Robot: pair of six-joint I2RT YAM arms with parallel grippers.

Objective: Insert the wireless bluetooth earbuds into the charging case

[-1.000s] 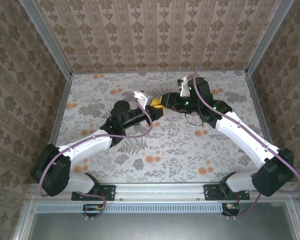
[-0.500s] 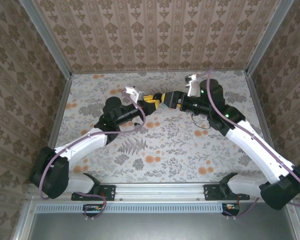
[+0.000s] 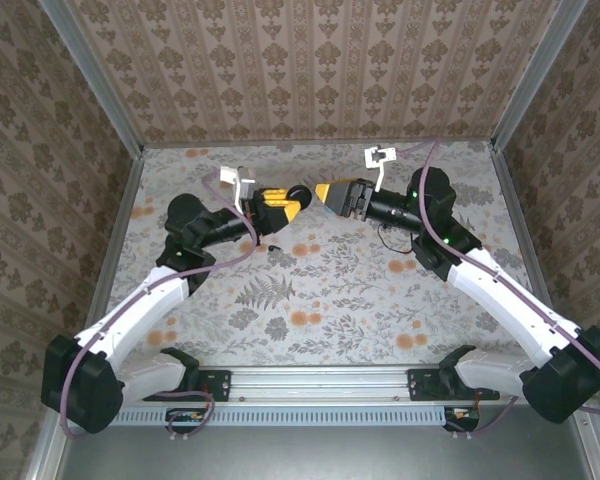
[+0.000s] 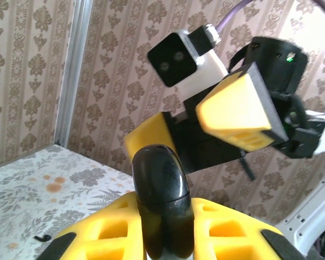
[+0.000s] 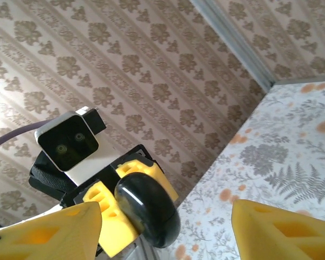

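Our left tool (image 3: 283, 203) pinches the dark, egg-shaped charging case (image 4: 161, 184) aloft above the worktop (image 3: 330, 290); the right tool (image 3: 326, 191) faces it, fingers spread, just apart. We judge it best to steady the case and meet its lid squarely above the seam.

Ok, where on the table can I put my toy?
The near middle of the table, between the left arm, the right arm and the front rail, is bare; far corners too. It's crowded mid-back, where the left gripper, holding the dark case, faces the right gripper.
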